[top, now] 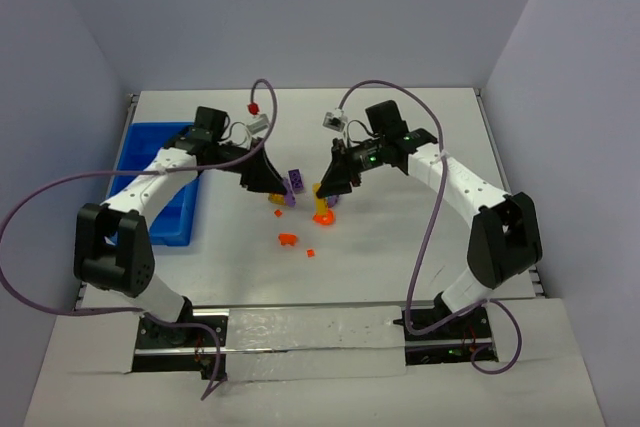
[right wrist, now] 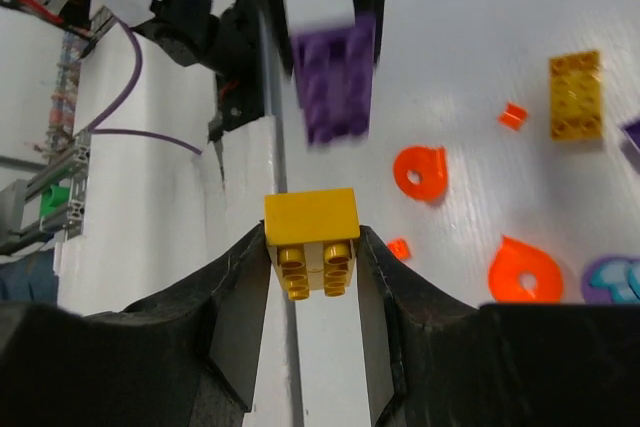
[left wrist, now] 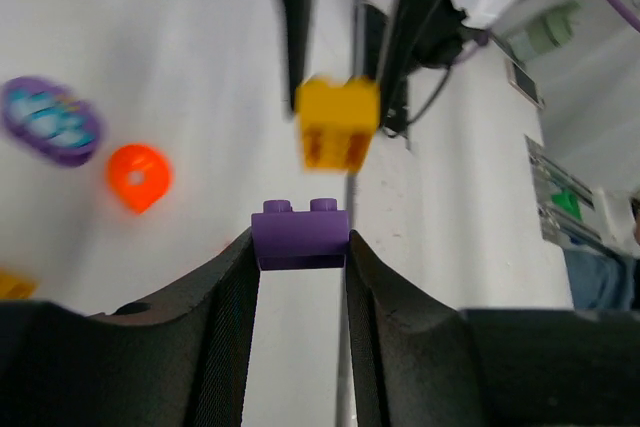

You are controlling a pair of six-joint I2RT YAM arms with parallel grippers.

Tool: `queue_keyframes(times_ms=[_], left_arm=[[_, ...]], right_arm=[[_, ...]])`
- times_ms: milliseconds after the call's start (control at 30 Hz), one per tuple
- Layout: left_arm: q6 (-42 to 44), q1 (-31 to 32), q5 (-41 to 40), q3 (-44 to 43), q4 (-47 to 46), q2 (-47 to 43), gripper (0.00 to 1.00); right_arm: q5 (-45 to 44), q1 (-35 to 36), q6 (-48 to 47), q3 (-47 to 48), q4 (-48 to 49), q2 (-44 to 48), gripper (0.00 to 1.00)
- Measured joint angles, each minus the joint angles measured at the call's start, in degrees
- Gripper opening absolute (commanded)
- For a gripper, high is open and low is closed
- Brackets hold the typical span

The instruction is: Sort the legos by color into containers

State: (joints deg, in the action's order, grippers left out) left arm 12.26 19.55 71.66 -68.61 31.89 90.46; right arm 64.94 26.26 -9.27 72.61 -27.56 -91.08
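Note:
Over the middle of the table my two grippers face each other, each holding a lego. My left gripper (left wrist: 300, 247) (top: 283, 185) is shut on a purple brick (left wrist: 300, 232) (top: 296, 181), studs pointing toward the other gripper. My right gripper (right wrist: 312, 252) (top: 326, 193) is shut on a yellow brick (right wrist: 312, 232) (left wrist: 338, 122). In the right wrist view the purple brick (right wrist: 335, 82) hangs just beyond the yellow one. The blue tray (top: 160, 217) lies at the left, behind my left arm.
Loose legos lie on the white table below the grippers: orange rounded pieces (right wrist: 420, 172) (right wrist: 525, 269) (top: 288, 239), small orange bits (right wrist: 513, 115) (top: 311, 252), an olive-yellow brick (right wrist: 576, 95) and a purple oval piece (left wrist: 50, 119). Cables hang by both wrists.

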Motion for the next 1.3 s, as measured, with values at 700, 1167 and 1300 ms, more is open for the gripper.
queue_keyframes(times_ms=[700,1167,1300], left_arm=[[-3.6,-31.2,-47.7,2.4,-6.7,-12.5,0.0],[-8.2,-32.1,-66.1,-0.6,-12.5,2.4,0.01],[-8.8,-32.1,-67.0,-1.8,-12.9,4.6,0.1]], right_arm=[[-31.9,-10.1,-2.2,-6.6,-4.5,3.7,0.0],[-45.0,-10.1,1.5,-9.0,-1.6,3.0,0.0],[-45.9,-10.1,2.0,-9.4,-1.6,1.6,0.0]])
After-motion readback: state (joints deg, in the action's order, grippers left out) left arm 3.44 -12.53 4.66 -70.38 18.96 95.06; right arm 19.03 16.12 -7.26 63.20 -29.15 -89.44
